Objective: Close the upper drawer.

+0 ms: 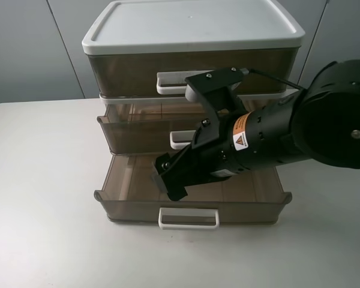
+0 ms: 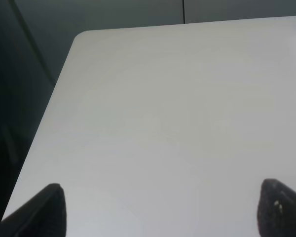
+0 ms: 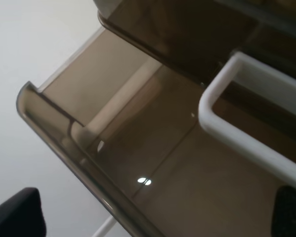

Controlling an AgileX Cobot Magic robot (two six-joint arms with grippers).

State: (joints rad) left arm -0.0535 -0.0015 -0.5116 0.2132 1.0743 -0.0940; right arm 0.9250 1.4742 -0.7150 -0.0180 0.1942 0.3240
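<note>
**Cabinet.** The top drawer [image 1: 132, 72] appears seated flush under the lid. The middle drawer [image 1: 138, 129] stands partly out, just behind and above the right claw [image 1: 171, 180]. The bottom drawer [image 1: 132, 207] is pulled well out, directly beneath that claw. Judgement: the middle drawer, the upper of the two that are out, is the one to close.

**Right claw.** Released, fingers wide apart, holding nothing. It hangs over the bottom drawer's cavity, with the middle drawer's white handle [image 1: 181, 140] just ahead of it. No contact is visible.

**Left claw [image 2: 163, 210].** Released and empty, over bare table [image 2: 177, 113].

**Step in hand.** Approach; the push has not begun.

**Next move.** Set the fingertips against the middle drawer's front, at or beside the handle. Press straight back near the centre so the drawer does not skew, keeping clear of the bottom drawer's walls.
</note>
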